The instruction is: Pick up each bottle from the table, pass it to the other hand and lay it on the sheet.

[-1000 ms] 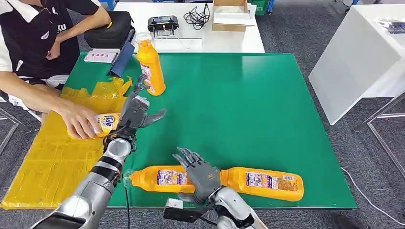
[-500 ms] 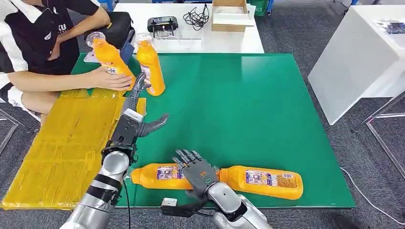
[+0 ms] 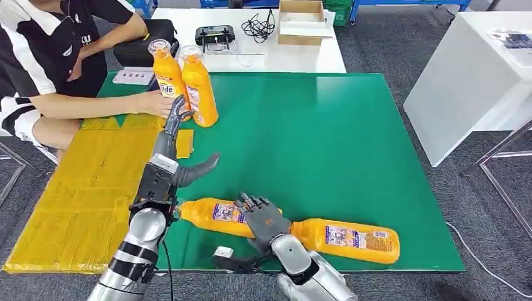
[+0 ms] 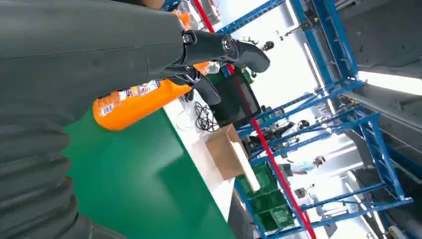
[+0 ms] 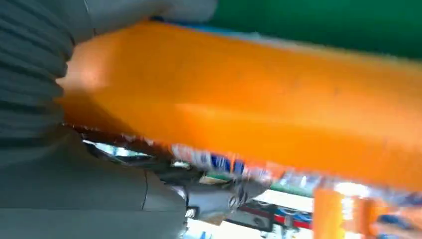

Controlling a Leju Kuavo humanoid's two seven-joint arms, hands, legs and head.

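Two orange bottles lie near the front edge of the green table [image 3: 326, 138]. My right hand [image 3: 263, 219] grips the left one [image 3: 216, 215], whose neck end points toward my left hand; the right wrist view shows this bottle [image 5: 278, 114] close against the hand [image 5: 74, 189]. The other lying bottle [image 3: 348, 238] rests to the right. My left hand [image 3: 170, 160] hovers open, fingers stretched toward two upright orange bottles [image 3: 199, 88], [image 3: 165, 75] at the table's back left. One upright bottle [image 4: 139, 99] appears past the fingers [image 4: 224, 47]. The yellow sheet [image 3: 81, 188] lies left.
A person sits at the far left, a hand [image 3: 157, 103] on the leftmost upright bottle. The yellow sheet's corner shows past my left hand. A white table [image 3: 251, 47] behind carries a box [image 3: 301, 22], cables and a black case. Another white table [image 3: 470, 81] stands right.
The person has stood a bottle next to the other upright one. My right hand has come down and closed on the near bottle. The view has shifted slightly.
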